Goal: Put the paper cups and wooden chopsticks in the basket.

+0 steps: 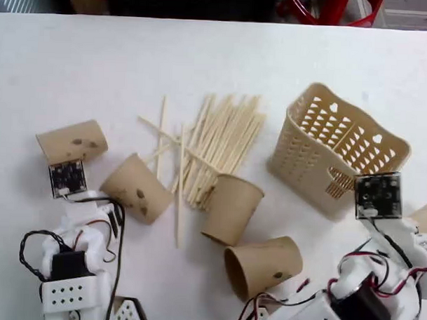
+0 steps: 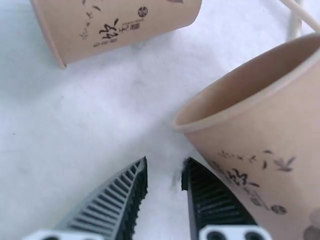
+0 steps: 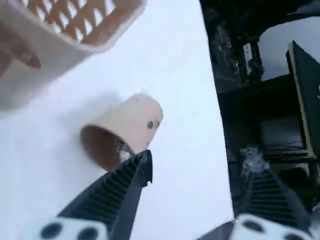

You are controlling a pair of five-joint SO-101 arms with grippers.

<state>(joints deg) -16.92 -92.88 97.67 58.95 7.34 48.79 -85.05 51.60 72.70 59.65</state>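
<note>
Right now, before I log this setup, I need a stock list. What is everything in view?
Paper cups: five, tan; four on the table in front of the arms, a fifth lying by the basket.
Wooden chopsticks: a loose pile, pale wood, mid-table between the cups and the basket.
Basket: one, cream, perforated, right of the chopsticks.
Table: one, white.
Left gripper: one, dark fingers, slightly open, low over the table between two cups.
Right gripper: one, dark fingers, wide open, close to the fifth cup.
</note>
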